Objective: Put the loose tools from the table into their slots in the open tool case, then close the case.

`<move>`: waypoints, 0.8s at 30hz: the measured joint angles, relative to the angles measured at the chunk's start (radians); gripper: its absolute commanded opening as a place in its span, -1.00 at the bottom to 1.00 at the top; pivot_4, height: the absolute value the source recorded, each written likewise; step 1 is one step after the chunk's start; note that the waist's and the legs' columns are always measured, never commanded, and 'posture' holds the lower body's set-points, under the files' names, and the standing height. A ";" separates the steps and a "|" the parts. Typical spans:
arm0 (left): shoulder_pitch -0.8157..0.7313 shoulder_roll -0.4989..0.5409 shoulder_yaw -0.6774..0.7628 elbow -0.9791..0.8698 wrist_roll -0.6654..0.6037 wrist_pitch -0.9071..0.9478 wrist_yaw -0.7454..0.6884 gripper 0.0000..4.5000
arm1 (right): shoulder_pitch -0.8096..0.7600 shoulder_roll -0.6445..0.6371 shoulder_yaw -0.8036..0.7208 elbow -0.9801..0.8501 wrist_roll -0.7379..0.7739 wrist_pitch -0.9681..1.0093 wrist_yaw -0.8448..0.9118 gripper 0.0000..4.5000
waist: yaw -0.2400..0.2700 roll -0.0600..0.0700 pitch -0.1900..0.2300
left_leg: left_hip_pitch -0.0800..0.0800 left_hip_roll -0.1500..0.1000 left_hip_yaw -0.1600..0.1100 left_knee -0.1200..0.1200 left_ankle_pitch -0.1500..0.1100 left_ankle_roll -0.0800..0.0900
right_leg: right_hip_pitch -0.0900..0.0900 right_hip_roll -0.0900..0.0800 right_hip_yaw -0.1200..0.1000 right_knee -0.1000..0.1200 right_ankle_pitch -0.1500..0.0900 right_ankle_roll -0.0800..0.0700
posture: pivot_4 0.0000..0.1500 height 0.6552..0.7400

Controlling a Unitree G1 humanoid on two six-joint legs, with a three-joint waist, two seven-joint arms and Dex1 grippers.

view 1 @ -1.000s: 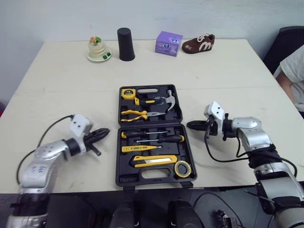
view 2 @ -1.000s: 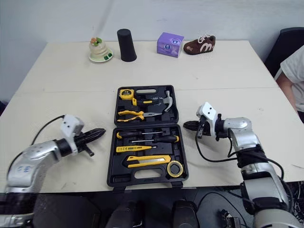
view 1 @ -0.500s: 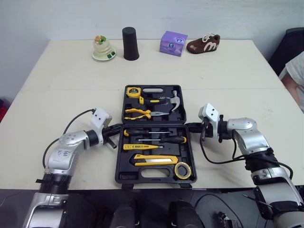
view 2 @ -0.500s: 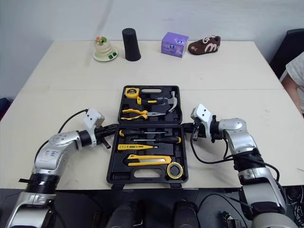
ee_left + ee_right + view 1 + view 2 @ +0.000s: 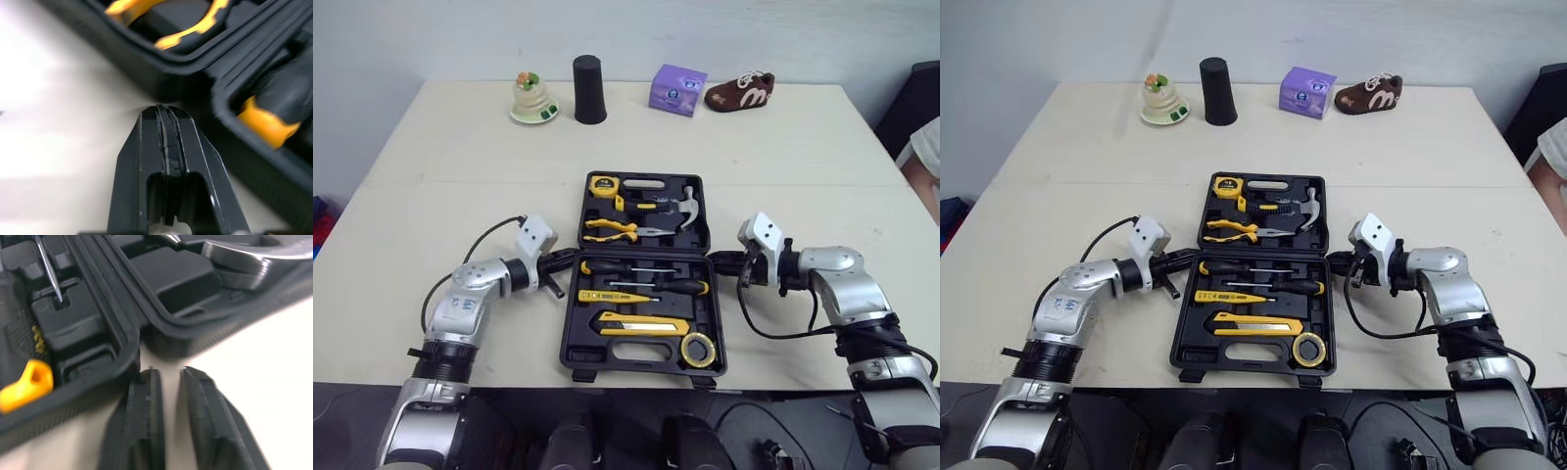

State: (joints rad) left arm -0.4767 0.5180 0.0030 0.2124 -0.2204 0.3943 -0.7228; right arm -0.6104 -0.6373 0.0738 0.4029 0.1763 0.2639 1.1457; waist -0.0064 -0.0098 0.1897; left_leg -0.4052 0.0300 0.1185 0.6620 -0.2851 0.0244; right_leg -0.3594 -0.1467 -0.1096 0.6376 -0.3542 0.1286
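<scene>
Left eye view checked first. Found tool case lying open and flat mid-table, lid half toward 12 o'clock, base half toward 6. Counted in the lid: tape measure, pliers, hammer. Counted in the base: screwdrivers, yellow tester, utility knife, roll of tape. Saw every tool in sight seated in a slot. Judged the sorting part done and only the closing left; found the lid not yet lifted.

Logged left gripper at 9 o'clock of the case, on the hinge line, fingers pressed together, holding nothing. Could not tell whether touching the case wall or just short of it. Logged right gripper at 3 o'clock, same hinge line, fingers slightly spread with a narrow gap, empty, just beside the case edge. Read both as lined up for the fold.

Noted table: pale, matte, flat, with a seam level with the case's far edge. Noted along the far side, 11 to 1 o'clock: figurine on a dish, black cup, purple box, brown shoe, all well apart from the case. Noted plain pale wall behind, and a person's sleeve at 3 o'clock.
</scene>
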 measured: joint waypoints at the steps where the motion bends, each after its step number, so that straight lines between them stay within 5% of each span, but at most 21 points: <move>1: 0.021 0.019 0.029 -0.008 -0.008 0.002 0.001 -0.60 | -0.003 -0.015 0.001 -0.002 -0.002 0.010 -0.002 -0.17 | -0.006 0.000 0.000 | 0.000 0.000 0.000 0.000 0.000 0.000 | 0.000 0.000 0.000 0.000 0.000 0.000 | 1.00 0.86; 4: 0.077 0.101 0.121 -0.052 -0.064 0.056 -0.018 -0.01 | -0.038 -0.059 -0.029 -0.004 0.005 0.124 -0.049 0.46 | -0.022 0.000 0.003 | 0.000 0.001 0.000 -0.001 0.000 0.000 | -0.001 0.000 0.000 0.000 0.000 0.000 | 1.00 0.86; 6: 0.049 0.156 0.191 -0.106 -0.108 0.162 -0.008 0.42 | -0.099 -0.106 -0.072 -0.023 0.028 0.376 -0.108 0.92 | -0.022 0.000 0.006 | -0.002 0.001 -0.001 -0.001 0.000 0.000 | -0.002 -0.001 0.000 0.001 0.000 0.000 | 1.00 0.86; 9: -0.105 0.174 0.240 -0.172 -0.177 0.412 0.070 0.99 | -0.207 -0.145 -0.044 -0.116 0.059 0.708 -0.130 1.00 | -0.014 0.000 0.006 | -0.002 0.000 -0.003 0.000 0.000 0.000 | -0.001 -0.001 0.000 0.001 0.000 0.000 | 1.00 0.86; 16: -0.348 0.112 0.175 -0.153 -0.260 0.848 0.180 0.99 | -0.432 -0.047 -0.027 -0.095 0.110 1.120 -0.272 1.00 | -0.019 0.000 0.006 | -0.003 -0.002 -0.001 -0.002 0.000 -0.001 | -0.003 0.000 0.000 0.001 0.000 0.000 | 1.00 0.86; 24: -0.499 0.008 0.081 0.121 -0.182 0.836 0.256 0.99 | -0.491 0.096 -0.025 -0.044 0.081 1.154 -0.468 1.00 | -0.023 0.000 0.006 | -0.017 -0.001 0.003 -0.001 0.003 -0.003 | -0.024 0.001 0.002 0.010 0.000 0.000 | 1.00 0.86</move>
State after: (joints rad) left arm -0.9760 0.5264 0.0840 0.3335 -0.4023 1.2298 -0.4673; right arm -1.1013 -0.5412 0.0490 0.3592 0.2571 1.4178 0.6781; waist -0.0290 -0.0100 0.1955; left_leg -0.4226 0.0286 0.1219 0.6613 -0.2819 0.0219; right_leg -0.3832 -0.1458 -0.1075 0.6475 -0.3543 0.1284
